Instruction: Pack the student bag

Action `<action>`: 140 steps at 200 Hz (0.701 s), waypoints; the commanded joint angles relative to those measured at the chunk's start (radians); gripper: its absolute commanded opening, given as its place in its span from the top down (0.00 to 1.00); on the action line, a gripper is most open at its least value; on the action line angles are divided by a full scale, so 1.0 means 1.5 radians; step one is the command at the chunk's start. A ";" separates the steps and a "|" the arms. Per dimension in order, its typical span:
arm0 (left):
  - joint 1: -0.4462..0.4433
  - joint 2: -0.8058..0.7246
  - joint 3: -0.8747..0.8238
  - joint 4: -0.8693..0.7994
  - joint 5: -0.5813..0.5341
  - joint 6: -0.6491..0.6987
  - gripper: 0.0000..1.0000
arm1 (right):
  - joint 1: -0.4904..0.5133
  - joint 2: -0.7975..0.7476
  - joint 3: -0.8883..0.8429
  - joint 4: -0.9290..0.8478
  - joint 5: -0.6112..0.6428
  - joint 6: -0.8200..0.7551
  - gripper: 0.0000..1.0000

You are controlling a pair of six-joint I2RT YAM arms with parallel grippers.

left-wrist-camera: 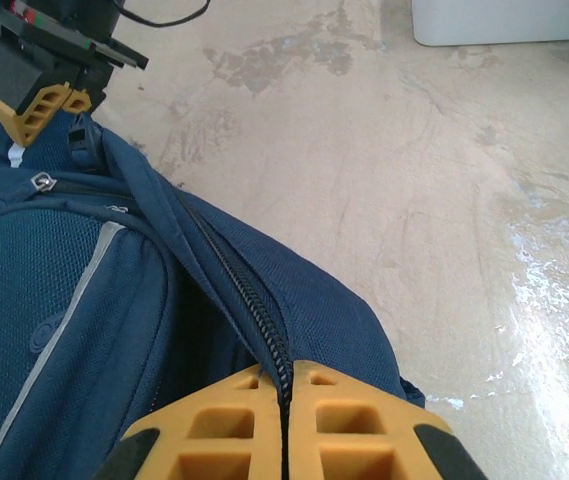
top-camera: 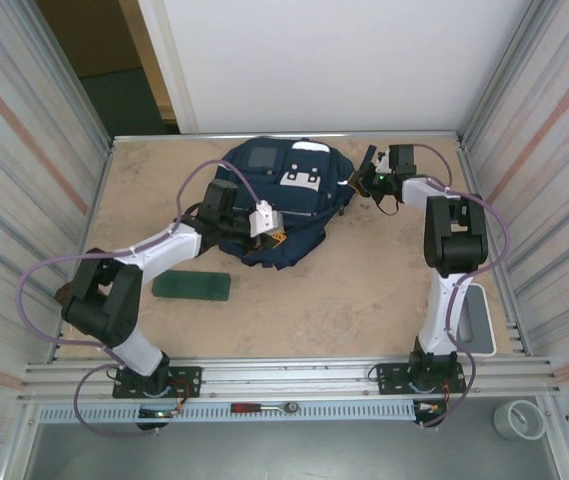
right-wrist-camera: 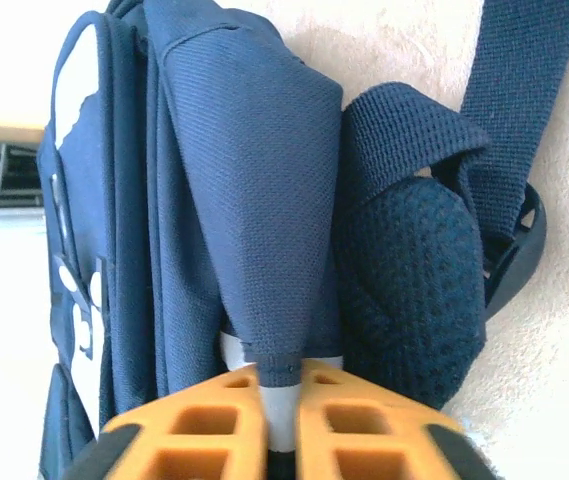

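The bag (top-camera: 284, 205) lies upper middle on the bench (top-camera: 364, 290). The left tool (left-wrist-camera: 286, 400) pinches its zip (left-wrist-camera: 254, 320); the right tool (right-wrist-camera: 282, 405) pinches its flap (right-wrist-camera: 254, 200). The green box (top-camera: 192, 286), lower left, is not in yet.

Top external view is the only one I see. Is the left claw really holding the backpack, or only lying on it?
Observer: It is holding. In the left wrist view, the left claw is shut on the backpack at its zipper, whose teeth run into the gap between the fingers.
Operator: And the right claw?
Observer: The right wrist view shows the right claw shut on a fold of navy fabric at the bag's edge.
Operator: Is a strap caught there too?
Observer: No. A padded mesh strap lies beside that fold, outside the fingers.
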 commanded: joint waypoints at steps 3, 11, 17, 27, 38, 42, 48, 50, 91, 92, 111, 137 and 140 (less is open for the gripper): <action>-0.005 0.007 0.040 -0.016 0.001 0.018 0.96 | -0.038 -0.089 -0.078 -0.021 0.021 -0.031 1.00; -0.005 0.012 0.046 -0.020 -0.008 0.025 0.96 | -0.046 -0.124 -0.115 -0.023 0.029 -0.041 1.00; -0.005 0.016 0.051 -0.022 -0.018 0.030 0.96 | -0.051 -0.152 -0.143 -0.027 0.039 -0.051 1.00; -0.003 0.025 0.061 -0.026 -0.033 0.035 0.96 | -0.057 -0.199 -0.188 -0.041 0.056 -0.067 1.00; 0.001 0.036 0.077 -0.033 -0.048 0.036 0.95 | -0.062 -0.251 -0.237 -0.059 0.078 -0.084 1.00; 0.003 0.040 0.084 -0.037 -0.053 0.036 0.96 | -0.064 -0.268 -0.256 -0.066 0.086 -0.088 1.00; 0.005 0.046 0.093 -0.045 -0.062 0.036 0.96 | -0.063 -0.294 -0.284 -0.070 0.099 -0.090 1.00; 0.006 0.049 0.097 -0.047 -0.066 0.036 0.96 | -0.064 -0.303 -0.294 -0.070 0.102 -0.090 1.00; 0.038 0.098 0.155 -0.059 -0.181 0.044 0.91 | 0.015 -0.435 -0.474 -0.052 0.183 -0.062 0.97; 0.038 0.100 0.157 -0.059 -0.183 0.044 0.91 | 0.020 -0.437 -0.477 -0.052 0.186 -0.062 0.97; 0.059 0.127 0.194 -0.068 -0.245 0.031 0.81 | 0.103 -0.466 -0.499 -0.069 0.235 -0.062 0.93; 0.065 0.127 0.192 -0.009 -0.359 -0.019 0.49 | 0.185 -0.485 -0.484 -0.108 0.269 -0.107 0.70; 0.065 0.122 0.185 0.002 -0.366 -0.028 0.47 | 0.192 -0.488 -0.479 -0.117 0.276 -0.117 0.68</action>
